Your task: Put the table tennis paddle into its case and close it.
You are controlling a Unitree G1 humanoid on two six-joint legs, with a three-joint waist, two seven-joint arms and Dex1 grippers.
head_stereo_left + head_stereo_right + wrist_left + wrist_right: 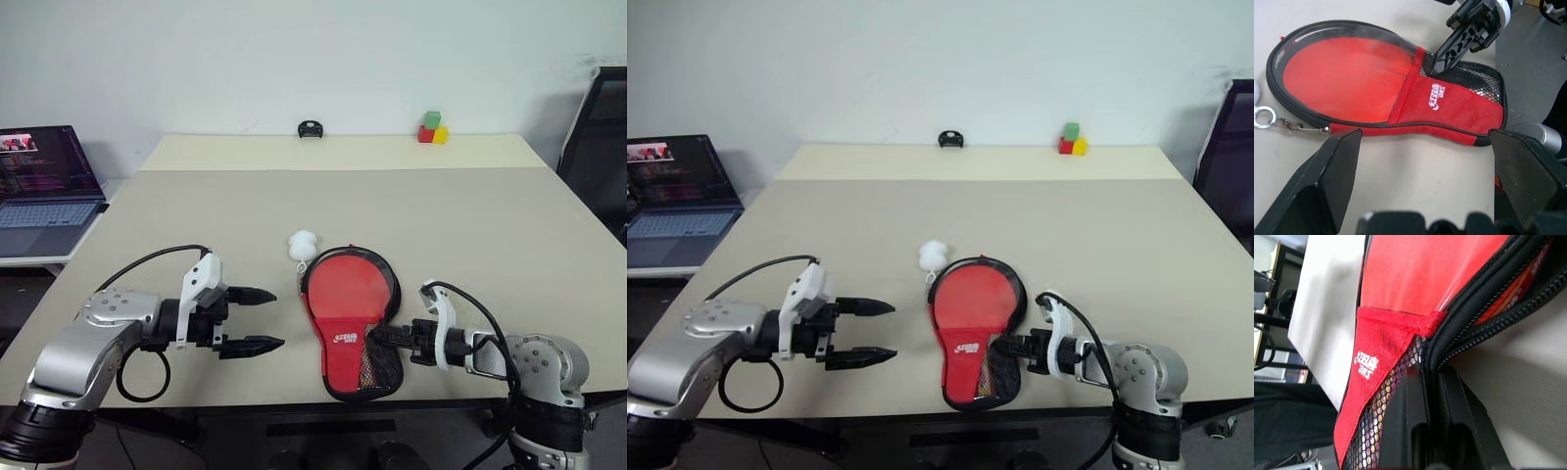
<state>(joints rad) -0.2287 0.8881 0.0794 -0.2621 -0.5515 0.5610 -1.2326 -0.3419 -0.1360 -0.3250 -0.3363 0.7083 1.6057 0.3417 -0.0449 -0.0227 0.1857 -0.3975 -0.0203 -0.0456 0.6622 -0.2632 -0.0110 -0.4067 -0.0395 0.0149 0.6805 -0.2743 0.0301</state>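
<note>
While the left hand [261, 319] gapes, the right hand [375, 336] pinches the case [349, 328].

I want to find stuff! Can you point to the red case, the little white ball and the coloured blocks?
case [345, 338]: left eye view, on the white logo panel.
white ball [303, 244]: left eye view, its middle.
coloured blocks [432, 128]: left eye view, between green and red blocks.
</note>
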